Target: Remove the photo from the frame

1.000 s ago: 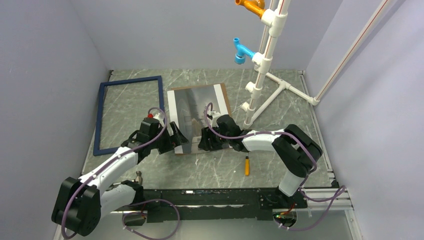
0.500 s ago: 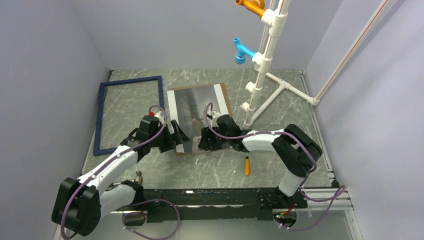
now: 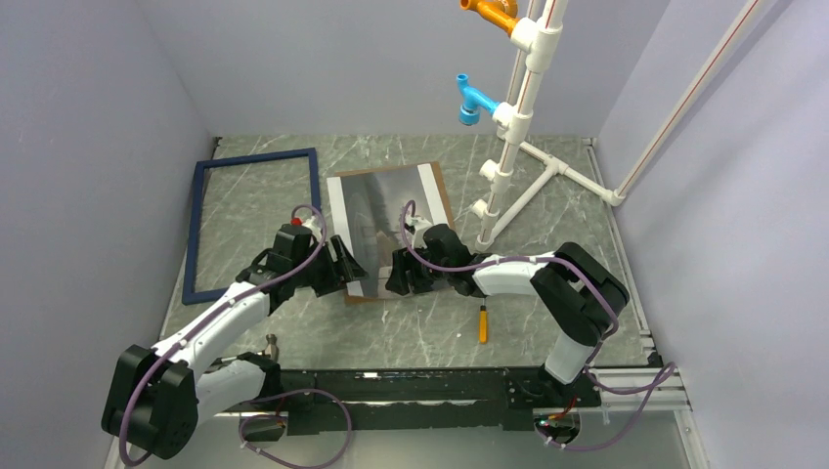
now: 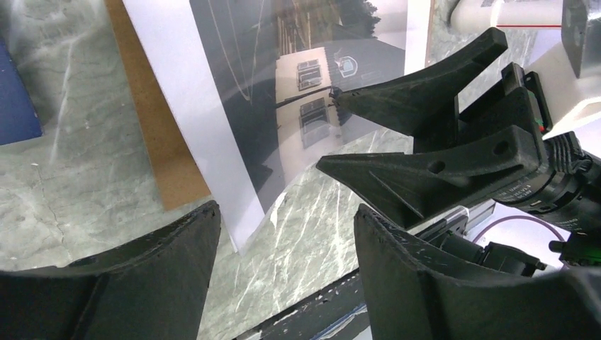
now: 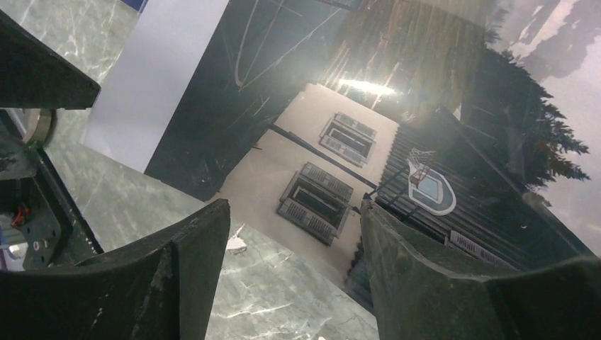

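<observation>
The empty navy frame (image 3: 254,220) lies flat at the table's left; a corner of the frame (image 4: 13,106) shows in the left wrist view. The photo (image 3: 381,205), a dark scene with white side strips, lies on its brown board (image 3: 438,191) at the centre, outside the frame. My left gripper (image 3: 345,274) is open at the photo's near left corner, and the white strip's corner (image 4: 241,237) lies between its fingers. My right gripper (image 3: 397,278) is open over the photo's near edge. In the right wrist view the photo (image 5: 397,92) fills the picture, and its edge runs between my right gripper's (image 5: 296,207) open fingers.
A white pipe stand (image 3: 508,147) with blue and orange fittings rises at the back right. A yellow-handled tool (image 3: 482,324) lies near the right arm. A small white scrap (image 5: 236,245) sits on the marble by the photo's edge. Walls close in on three sides.
My left gripper's fingers stand somewhat closer together than half a second ago. Both arms, the photo and the frame have hardly moved.
</observation>
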